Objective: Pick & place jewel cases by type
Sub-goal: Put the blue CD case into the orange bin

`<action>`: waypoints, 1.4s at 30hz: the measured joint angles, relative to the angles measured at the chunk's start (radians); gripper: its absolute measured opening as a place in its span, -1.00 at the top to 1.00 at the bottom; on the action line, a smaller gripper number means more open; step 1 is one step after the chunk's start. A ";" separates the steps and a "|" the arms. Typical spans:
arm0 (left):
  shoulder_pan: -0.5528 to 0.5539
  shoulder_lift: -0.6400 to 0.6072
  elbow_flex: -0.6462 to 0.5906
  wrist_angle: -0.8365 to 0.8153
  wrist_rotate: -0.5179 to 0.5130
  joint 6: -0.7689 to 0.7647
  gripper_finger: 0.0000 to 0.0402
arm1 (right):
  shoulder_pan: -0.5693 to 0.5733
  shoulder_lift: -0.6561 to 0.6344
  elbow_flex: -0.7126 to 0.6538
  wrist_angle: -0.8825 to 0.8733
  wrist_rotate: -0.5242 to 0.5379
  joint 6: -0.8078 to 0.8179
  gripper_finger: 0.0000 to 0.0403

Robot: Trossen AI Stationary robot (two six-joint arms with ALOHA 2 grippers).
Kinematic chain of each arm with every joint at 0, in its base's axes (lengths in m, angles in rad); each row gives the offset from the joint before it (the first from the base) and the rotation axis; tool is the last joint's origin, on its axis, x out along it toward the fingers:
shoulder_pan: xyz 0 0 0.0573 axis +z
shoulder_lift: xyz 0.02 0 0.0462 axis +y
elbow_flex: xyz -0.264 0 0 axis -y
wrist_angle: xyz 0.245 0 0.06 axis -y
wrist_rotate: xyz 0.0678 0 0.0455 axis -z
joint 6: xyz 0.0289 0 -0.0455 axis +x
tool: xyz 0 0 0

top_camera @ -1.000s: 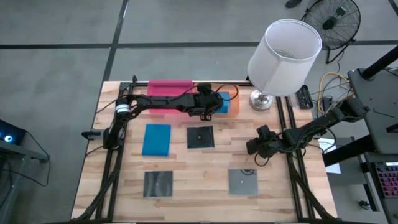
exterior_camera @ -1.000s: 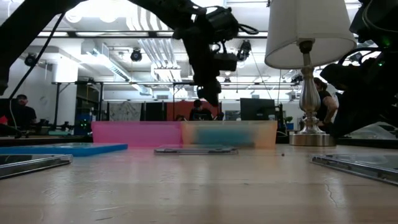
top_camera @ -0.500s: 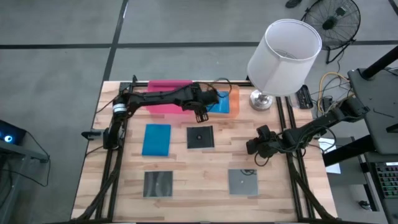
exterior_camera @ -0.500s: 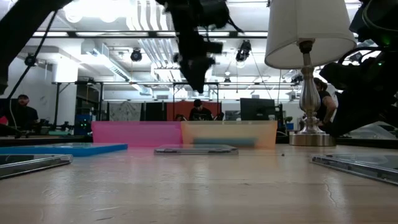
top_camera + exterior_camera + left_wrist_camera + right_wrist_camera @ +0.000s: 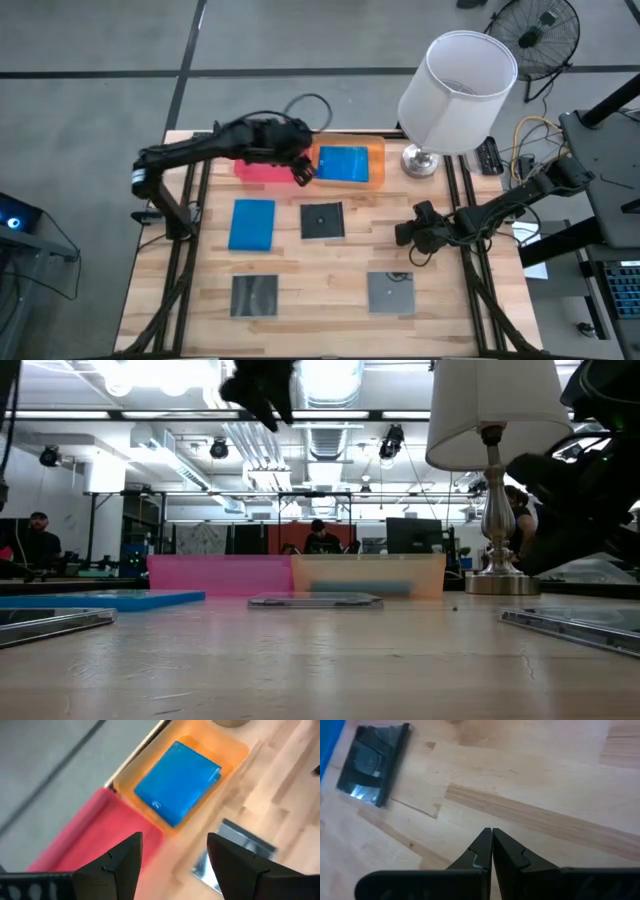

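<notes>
My left gripper [image 5: 301,171] hangs open and empty high above the pink tray [image 5: 256,170], next to the orange tray [image 5: 376,166]; the low view shows it near the top [image 5: 262,390]. A blue jewel case [image 5: 177,782] lies flat in the orange tray, with a second blue edge showing under it. Another blue case [image 5: 252,223] and a dark case [image 5: 322,220] lie flat on the table, and two grey cases [image 5: 255,295] [image 5: 390,292] lie near the near edge. My right gripper [image 5: 491,846] waits shut at the right [image 5: 405,237], low over bare wood.
A table lamp with a white shade [image 5: 456,88] stands on its base [image 5: 420,160] at the far right corner, next to the orange tray. Black frame rails run along both sides of the table. Bare wood lies between the cases.
My left gripper has drawn back from over the orange tray toward the table's left and has risen, now standing over the pink tray. The blue case in the orange tray has gone from tilted up to lying flat, now uncovered. My right arm kept still.
</notes>
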 joint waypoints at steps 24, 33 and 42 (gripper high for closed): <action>-0.052 -0.335 -0.229 -0.120 0.060 -0.130 -0.01 | 0.000 0.001 0.000 0.254 0.055 -0.004 0.96; -0.053 -0.523 -0.574 0.019 0.099 -0.209 -0.01 | -0.002 0.001 0.000 0.587 0.157 -0.107 0.96; -0.053 -0.665 -0.827 0.097 0.107 -0.247 -0.01 | -0.021 0.001 0.090 0.676 0.266 -0.309 0.96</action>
